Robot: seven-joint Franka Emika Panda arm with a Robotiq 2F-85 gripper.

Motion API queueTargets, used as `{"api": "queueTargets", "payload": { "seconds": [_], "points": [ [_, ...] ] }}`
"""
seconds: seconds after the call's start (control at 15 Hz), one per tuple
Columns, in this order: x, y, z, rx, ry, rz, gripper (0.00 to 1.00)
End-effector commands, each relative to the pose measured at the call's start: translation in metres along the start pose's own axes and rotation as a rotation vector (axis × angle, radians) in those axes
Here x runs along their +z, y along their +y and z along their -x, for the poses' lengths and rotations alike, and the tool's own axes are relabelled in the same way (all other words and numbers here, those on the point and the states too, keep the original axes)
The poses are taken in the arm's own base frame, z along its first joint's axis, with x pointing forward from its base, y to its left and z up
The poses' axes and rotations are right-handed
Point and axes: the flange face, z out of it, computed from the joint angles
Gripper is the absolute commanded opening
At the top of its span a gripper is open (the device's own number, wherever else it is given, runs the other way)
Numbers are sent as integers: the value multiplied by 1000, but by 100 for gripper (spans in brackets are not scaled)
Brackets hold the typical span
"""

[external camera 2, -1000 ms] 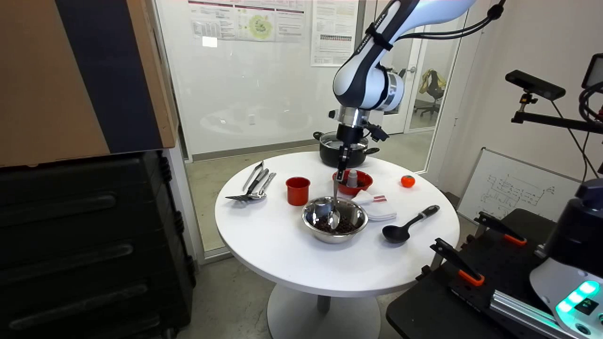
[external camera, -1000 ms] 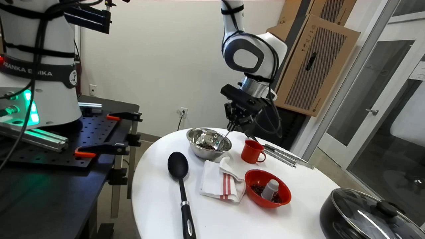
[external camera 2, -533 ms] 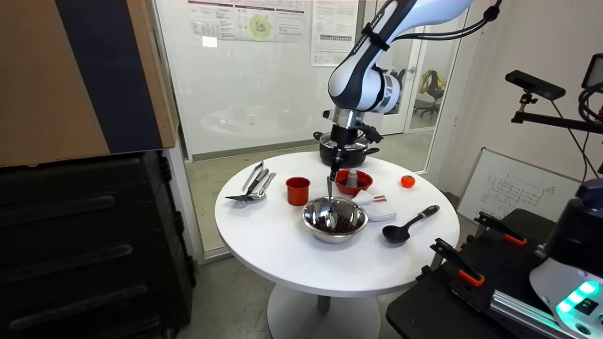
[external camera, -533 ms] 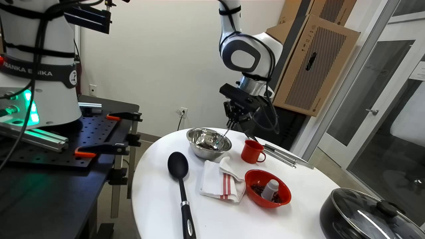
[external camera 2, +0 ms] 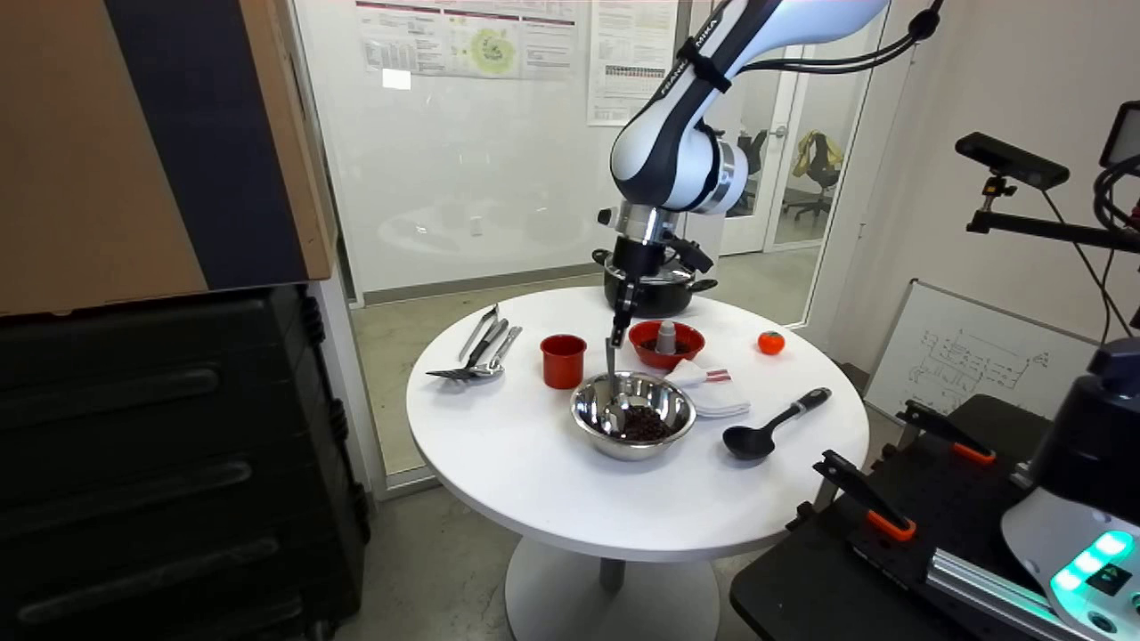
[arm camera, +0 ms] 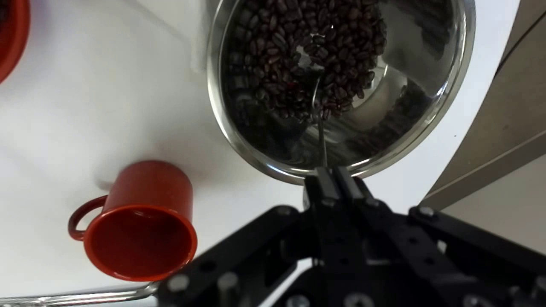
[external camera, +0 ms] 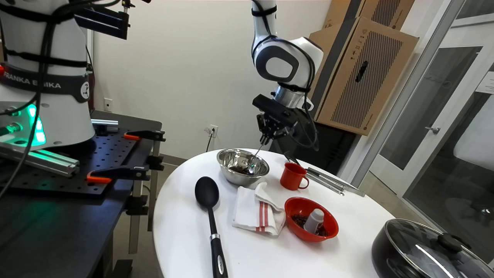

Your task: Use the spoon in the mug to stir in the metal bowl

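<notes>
- Gripping the handle end of a thin silver metal spoon with black fingers almost together.
- Holding it at a slant, down to dark brown beans in the round shiny steel bowl, near the far edge of the white round surface in an exterior view.
- Showing a small red cylindrical mug upright near the bowl, apart from it.

Bowl is on the near half of the table in an exterior view, beans inside, spoon poking in. Mug sits left and farther back, utensils further left. Towel just right of the bowl, then big spoon, pot at the far edge.
</notes>
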Motion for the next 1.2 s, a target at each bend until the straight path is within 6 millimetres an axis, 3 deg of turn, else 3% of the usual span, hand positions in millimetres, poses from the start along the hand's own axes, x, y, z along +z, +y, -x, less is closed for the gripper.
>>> {"api": "queueTargets", "payload": {
  "seconds": [0.0,0.33,1.13],
  "points": [
    [1,-10,9,3,-8,-22,1],
    [4,-16,28,-1,-37,-35,1],
    [-25,7,43,47,-5,38,1]
  ]
}}
